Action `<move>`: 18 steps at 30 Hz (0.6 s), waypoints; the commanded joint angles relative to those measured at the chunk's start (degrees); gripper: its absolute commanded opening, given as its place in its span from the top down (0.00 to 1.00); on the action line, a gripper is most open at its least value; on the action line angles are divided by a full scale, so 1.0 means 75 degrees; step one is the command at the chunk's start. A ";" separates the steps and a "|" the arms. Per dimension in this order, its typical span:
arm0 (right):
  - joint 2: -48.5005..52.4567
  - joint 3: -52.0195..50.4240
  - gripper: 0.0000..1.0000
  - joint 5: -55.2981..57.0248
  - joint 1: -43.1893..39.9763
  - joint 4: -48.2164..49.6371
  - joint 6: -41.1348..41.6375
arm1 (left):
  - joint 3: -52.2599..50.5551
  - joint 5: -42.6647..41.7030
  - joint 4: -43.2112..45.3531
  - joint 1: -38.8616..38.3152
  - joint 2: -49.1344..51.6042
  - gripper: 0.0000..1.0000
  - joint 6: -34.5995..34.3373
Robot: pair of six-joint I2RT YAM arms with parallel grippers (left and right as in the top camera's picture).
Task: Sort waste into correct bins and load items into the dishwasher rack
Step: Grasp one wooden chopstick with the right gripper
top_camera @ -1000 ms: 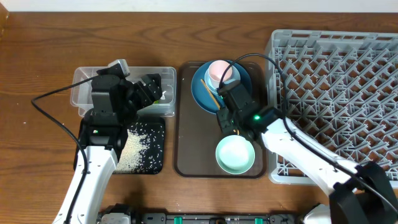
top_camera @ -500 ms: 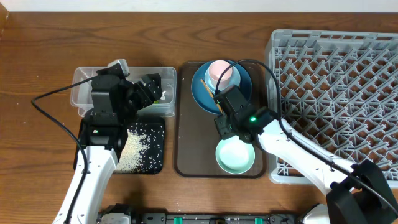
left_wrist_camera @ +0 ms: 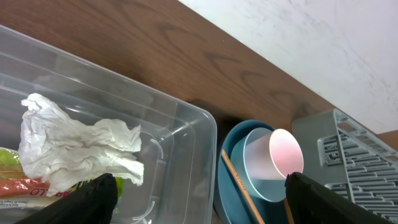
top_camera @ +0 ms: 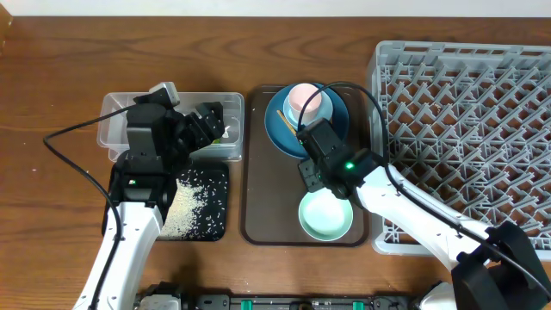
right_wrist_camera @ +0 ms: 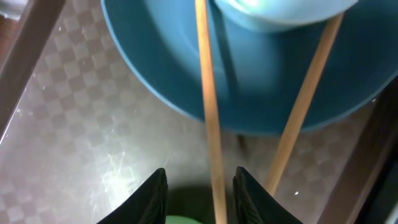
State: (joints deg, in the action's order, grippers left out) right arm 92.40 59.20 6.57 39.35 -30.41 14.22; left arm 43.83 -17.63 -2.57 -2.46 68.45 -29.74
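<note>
Two wooden chopsticks (right_wrist_camera: 208, 118) lean on the rim of the blue plate-bowl (right_wrist_camera: 261, 93) and run down over the brown tray. My right gripper (right_wrist_camera: 200, 177) is open low over them. One stick runs between its fingers, close to the right one, and the other stick (right_wrist_camera: 305, 106) lies outside. In the overhead view this gripper (top_camera: 312, 148) hovers between the plate-bowl (top_camera: 280, 129), which holds a pink cup (top_camera: 303, 102), and the mint bowl (top_camera: 325, 215). My left gripper (left_wrist_camera: 202, 199) hangs wide open over the clear tub (left_wrist_camera: 186, 143), which holds the tissue (left_wrist_camera: 81, 146) and the wrapper (left_wrist_camera: 25, 186).
The brown serving tray (top_camera: 258, 185) carries the plate-bowl and the mint bowl. A black tray (top_camera: 217, 220) with white rice grains (top_camera: 185, 207) sits in front of the clear tub (top_camera: 116, 120). The grey dishwasher rack (top_camera: 465, 129) fills the right side, close to the right arm.
The right gripper's jaws have spread apart around the chopstick, and the gripper has shifted slightly toward me. The left arm has not moved.
</note>
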 commanded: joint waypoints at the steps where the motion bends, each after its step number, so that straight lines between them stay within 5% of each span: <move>1: -0.0017 0.0137 0.67 0.0294 0.0009 0.0035 -0.0137 | -0.0006 0.0052 0.0026 0.0003 -0.0061 0.11 0.0105; 18: -0.0017 0.0090 0.74 -0.0522 0.0015 -0.0545 -0.0134 | -0.0009 0.0052 0.0023 0.0003 -0.0058 0.11 0.0105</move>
State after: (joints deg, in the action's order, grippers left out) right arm 92.40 59.20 4.89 39.35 -34.22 13.74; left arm 43.83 -17.63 -2.57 -2.46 68.45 -29.74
